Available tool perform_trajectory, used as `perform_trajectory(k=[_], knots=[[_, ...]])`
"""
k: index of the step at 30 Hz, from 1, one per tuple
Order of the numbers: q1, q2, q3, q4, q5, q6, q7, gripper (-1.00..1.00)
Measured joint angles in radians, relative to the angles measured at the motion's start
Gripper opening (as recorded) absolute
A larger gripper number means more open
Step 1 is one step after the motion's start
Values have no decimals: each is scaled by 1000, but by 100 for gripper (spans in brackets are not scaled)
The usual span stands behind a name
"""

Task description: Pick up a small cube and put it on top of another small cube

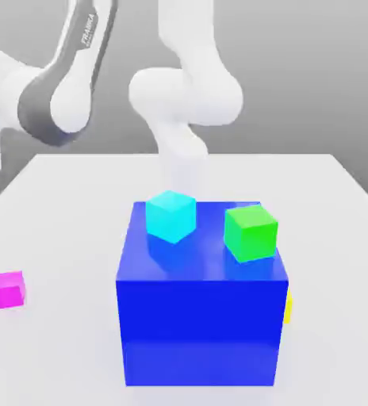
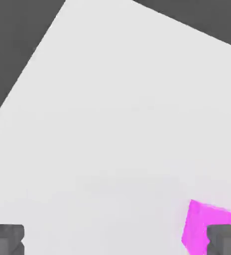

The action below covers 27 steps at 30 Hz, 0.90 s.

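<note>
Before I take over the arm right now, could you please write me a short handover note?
Gripper: open and empty.
Pink cube: on the table, at the exterior view's left.
Green cube: on top of the big blue block, beside the cyan cube.
Done: nothing stacked yet.
Left: grasp pink, lift it, set it on green.

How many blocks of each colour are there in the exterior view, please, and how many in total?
Magenta: 1
Cyan: 1
Green: 1
Blue: 1
Yellow, partly hidden: 1
Total: 5
</note>
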<state>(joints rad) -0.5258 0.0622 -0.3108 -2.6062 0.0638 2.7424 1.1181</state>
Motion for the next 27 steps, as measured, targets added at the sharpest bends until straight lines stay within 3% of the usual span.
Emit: perform_trajectory(k=[3, 7, 8, 16, 21, 27], knots=[[-49, 115, 11, -20, 97, 61, -37, 0], [-139, 260, 115, 5, 205, 168, -113, 0], [-163, 293, 142, 12, 223, 195, -126, -100], [-159, 277, 135, 8, 208, 183, -114, -100], [-96, 107, 54, -26, 71, 52, -6, -100], [113, -116, 182, 15, -1, -196, 192, -100]])
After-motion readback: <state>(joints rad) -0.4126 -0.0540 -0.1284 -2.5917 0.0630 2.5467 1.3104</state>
